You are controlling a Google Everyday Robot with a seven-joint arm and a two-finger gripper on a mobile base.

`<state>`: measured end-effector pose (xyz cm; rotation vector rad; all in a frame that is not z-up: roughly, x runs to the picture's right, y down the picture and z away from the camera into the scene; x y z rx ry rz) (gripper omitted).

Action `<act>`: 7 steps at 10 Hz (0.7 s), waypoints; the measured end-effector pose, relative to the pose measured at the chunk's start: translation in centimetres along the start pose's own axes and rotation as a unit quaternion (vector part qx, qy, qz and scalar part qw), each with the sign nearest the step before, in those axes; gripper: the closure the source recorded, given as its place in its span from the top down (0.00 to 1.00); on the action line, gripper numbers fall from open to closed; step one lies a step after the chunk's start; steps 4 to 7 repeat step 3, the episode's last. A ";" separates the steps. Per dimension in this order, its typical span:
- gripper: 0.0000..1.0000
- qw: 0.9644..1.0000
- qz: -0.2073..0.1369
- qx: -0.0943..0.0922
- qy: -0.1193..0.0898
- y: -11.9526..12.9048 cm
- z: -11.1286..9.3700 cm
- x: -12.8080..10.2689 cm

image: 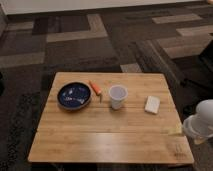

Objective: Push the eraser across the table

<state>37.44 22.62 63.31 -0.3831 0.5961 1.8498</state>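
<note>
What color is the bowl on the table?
Dark blue bowl, in the camera view. The gripper is off the table's right edge, partly visible.

No legible text, labels, brands, numbers or signs anywhere on the objects in view.

Gripper: partly seen at the end of the white arm [201, 121], itself cut off by the right edge. Eraser: seen on the table [100, 140].

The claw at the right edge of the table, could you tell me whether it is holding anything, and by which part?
It cannot be told: only the arm's white end and part of the claw show, at the table's right edge, and the claw itself is not clearly visible. The eraser is visible.
</note>
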 end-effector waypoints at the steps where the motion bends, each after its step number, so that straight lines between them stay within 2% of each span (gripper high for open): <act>1: 0.65 1.000 0.008 -0.003 0.008 0.1 -0.1 0.5; 7: 0.65 1.000 0.008 -0.004 0.011 0.3 -0.1 0.6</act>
